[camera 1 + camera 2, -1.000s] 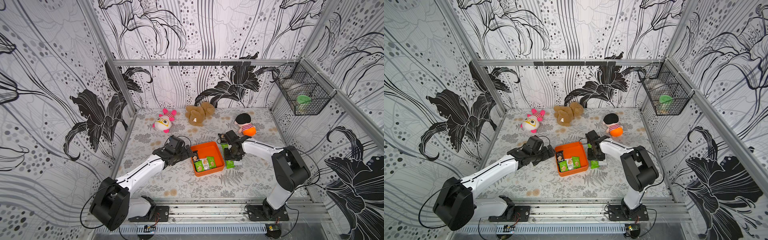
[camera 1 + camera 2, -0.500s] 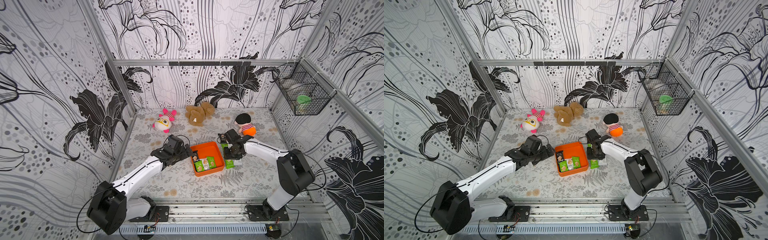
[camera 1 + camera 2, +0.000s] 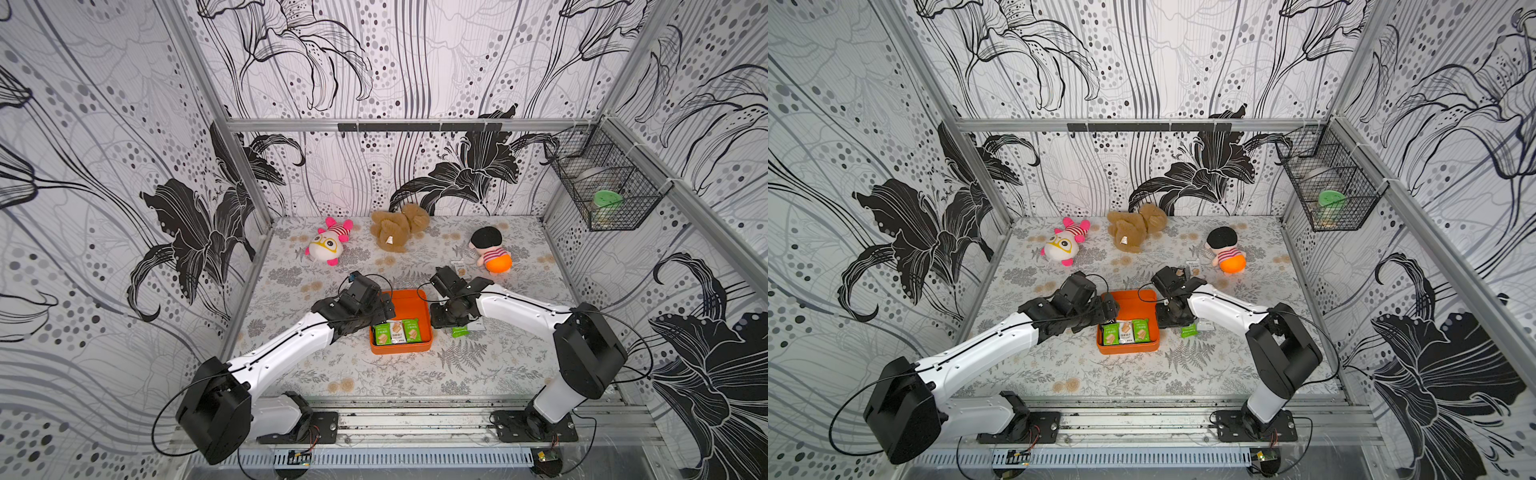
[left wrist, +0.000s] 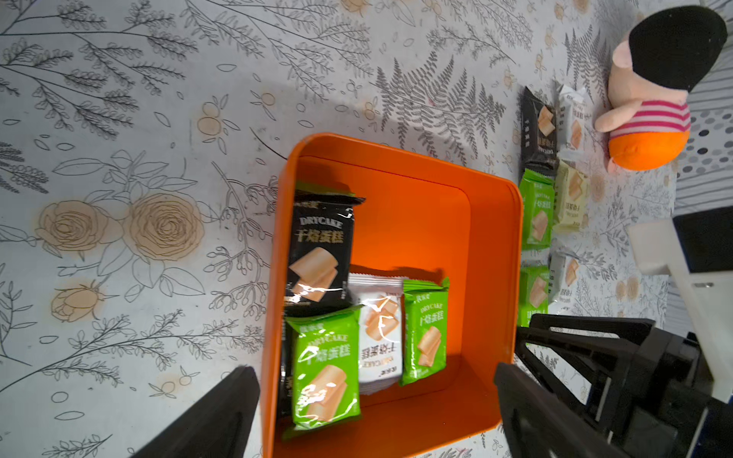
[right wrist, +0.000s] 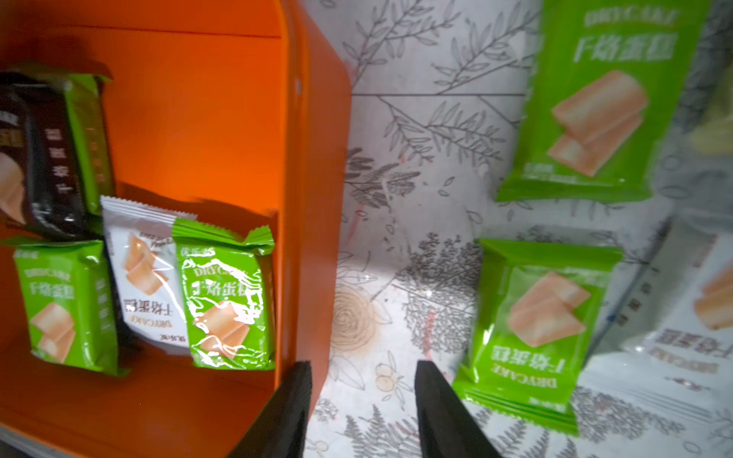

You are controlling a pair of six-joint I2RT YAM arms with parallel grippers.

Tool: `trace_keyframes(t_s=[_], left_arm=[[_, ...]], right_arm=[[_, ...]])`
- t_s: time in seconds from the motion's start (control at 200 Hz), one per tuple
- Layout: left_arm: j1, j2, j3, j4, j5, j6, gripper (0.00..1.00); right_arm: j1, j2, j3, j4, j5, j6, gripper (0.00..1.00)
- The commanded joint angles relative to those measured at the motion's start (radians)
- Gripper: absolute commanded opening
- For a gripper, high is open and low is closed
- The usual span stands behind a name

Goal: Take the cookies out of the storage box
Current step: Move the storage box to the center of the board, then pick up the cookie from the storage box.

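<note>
Cookies (image 4: 380, 329) are split between box and table.

Left gripper (image 4: 375, 368): spread wide, holding nothing, over the side of the orange box (image 4: 492, 246) nearest the left arm. In its wrist view one jaw shows past one wall and the other at the opposite wall. Height above the box can't be told.

Right gripper (image 5: 363, 368): narrow gap, nothing in it, over bare table (image 5: 416, 158) just outside the box. One jaw is at the wall, the other just beside a green packet (image 5: 535, 329).

Box: low walls, rounded corners. The packets sit toward the end nearer the arm bases: green, white and green side by side, with a black packet (image 4: 321, 253) behind the first green. A green edge pokes out under the black one. The far half of the floor is bare except along the left wall, where the black packet lies.

Table: six packets lie in a double row along the wall on the right arm's side, running back to the doll (image 4: 650, 119). A strip of bare table lies between wall and row, and the right gripper is in it. The left arm's side of the box is open table.

Print: "DRYCAKE" and "干焙蛋糕" on the wrappers, with a tan biscuit picture.
</note>
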Motion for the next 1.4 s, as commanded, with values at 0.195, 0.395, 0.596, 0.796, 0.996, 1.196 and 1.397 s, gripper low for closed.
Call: trace_keyframes(t_s=[0.195,0.395,0.596,0.796,0.996,1.196,1.397], left_arm=[[-0.133,0.111,0.112,-0.094,-0.120,-0.062,0.94],[-0.200,0.185,0.148,-0.093,-0.141,-0.140,0.84],[-0.277,0.327,0.224,-0.108,-0.162,-0.220,0.68],[-0.315,0.488,0.345,-0.153,-0.185,-0.286,0.67],[-0.314,0.607,0.472,-0.253,-0.225,-0.296,0.74],[-0.314,0.625,0.496,-0.314,-0.245,-0.295,0.78],[-0.310,0.630,0.470,-0.295,-0.244,-0.274,0.77]], right_arm=[[-0.005,-0.034,0.060,-0.109,0.074,0.041,0.48],[-0.142,-0.091,0.003,-0.088,-0.009,-0.012,0.48],[-0.241,-0.138,-0.001,-0.097,-0.033,-0.090,0.48],[-0.321,-0.234,-0.042,-0.097,-0.091,-0.118,0.48],[-0.350,-0.278,-0.073,-0.118,-0.101,-0.146,0.48],[-0.353,-0.275,-0.098,-0.111,-0.122,-0.150,0.48],[-0.354,-0.271,-0.104,-0.107,-0.121,-0.159,0.48]])
